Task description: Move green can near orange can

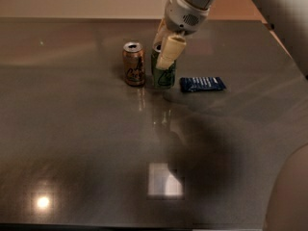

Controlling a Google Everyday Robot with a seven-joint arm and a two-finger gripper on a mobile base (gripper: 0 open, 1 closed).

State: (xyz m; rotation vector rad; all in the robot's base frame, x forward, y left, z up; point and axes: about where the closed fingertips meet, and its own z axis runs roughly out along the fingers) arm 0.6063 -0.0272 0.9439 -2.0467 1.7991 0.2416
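The green can [164, 77] stands upright on the dark table [77, 143], just right of the orange can [134, 64], with a narrow gap between them. My gripper [163, 44] comes down from the upper right and sits over the green can's top. One cream finger [170, 52] lies across the can's front upper rim, and the other is behind it on the left. The gripper is opening around the green can, which rests on the table. The can's silver top is mostly hidden by the fingers.
A flat dark blue packet [202, 84] lies just right of the green can. The arm's shadow falls on the table in front of the cans. Part of the robot's body [291, 196] shows at the lower right. The table's right edge [288, 57] runs diagonally.
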